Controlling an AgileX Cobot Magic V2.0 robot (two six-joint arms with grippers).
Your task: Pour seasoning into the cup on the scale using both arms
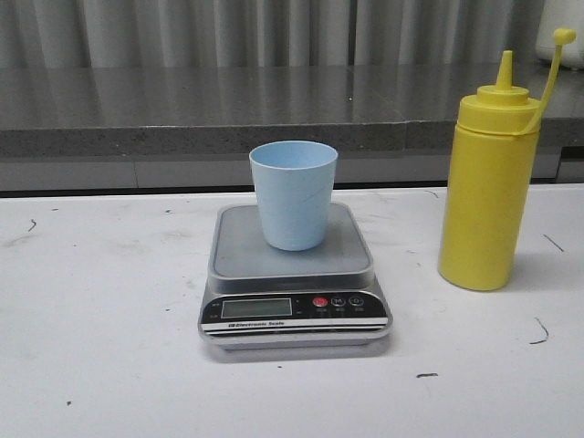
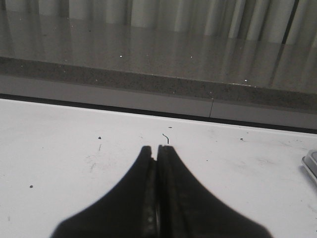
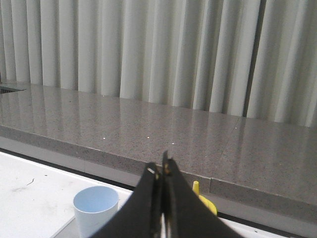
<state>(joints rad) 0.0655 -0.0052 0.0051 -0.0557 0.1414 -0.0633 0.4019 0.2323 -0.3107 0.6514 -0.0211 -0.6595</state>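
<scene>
The pale blue cup (image 1: 294,193) stands upright on the steel platform of the silver scale (image 1: 237,251) at the table's middle. The yellow seasoning bottle (image 1: 486,187) stands upright to the right of the scale, its small cap hanging off on its tether. Neither arm shows in the front view. My left gripper (image 2: 155,148) is shut and empty over bare white table, with the scale's corner (image 2: 311,164) just in its view. My right gripper (image 3: 162,166) is shut and empty, raised, with the cup (image 3: 96,208) and the bottle's nozzle (image 3: 196,189) beyond its fingers.
A grey stone ledge (image 1: 182,114) runs along the back of the white table (image 1: 100,301), with pale curtains behind it. A white object (image 1: 564,41) stands on the ledge at the far right.
</scene>
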